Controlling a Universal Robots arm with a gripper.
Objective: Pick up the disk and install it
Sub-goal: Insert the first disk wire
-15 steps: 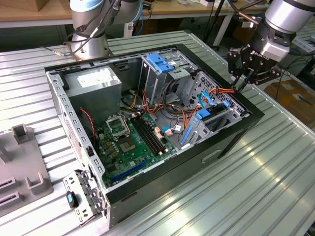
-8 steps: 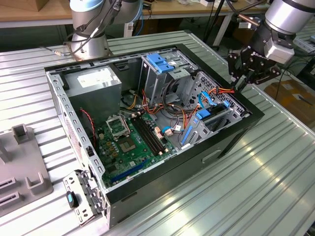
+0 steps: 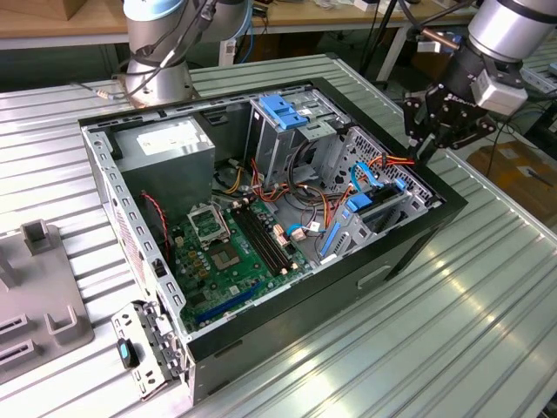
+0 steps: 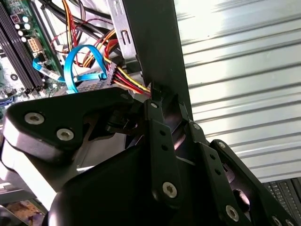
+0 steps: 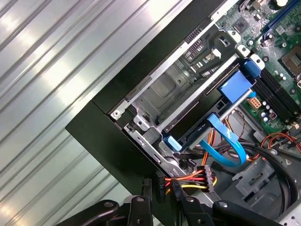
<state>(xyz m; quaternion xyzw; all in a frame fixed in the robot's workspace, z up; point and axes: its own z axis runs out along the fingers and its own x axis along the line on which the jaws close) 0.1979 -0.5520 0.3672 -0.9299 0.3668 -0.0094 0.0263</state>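
Ext view: gripper (image 3: 432, 139) hangs upper right, over the case (image 3: 418, 235) edge; can't tell finger state. Disk (image 3: 376, 212) sits in its bay, centre-right. First wrist view: disk (image 5: 207, 120) centre, blue rails. I judge it stiff, heavyish, shock-sensitive; grab by frame sides.

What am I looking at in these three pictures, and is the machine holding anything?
A robot arm works over an open computer case lying on a ribbed metal table. The exterior view is taken from off the arm; both wrist views ride on it, looking past its jaws. The disk sits in its bay with blue rails and a blue cable. The jaws hang at the case's edge by a red, yellow and black cable plug; a grip cannot be confirmed.
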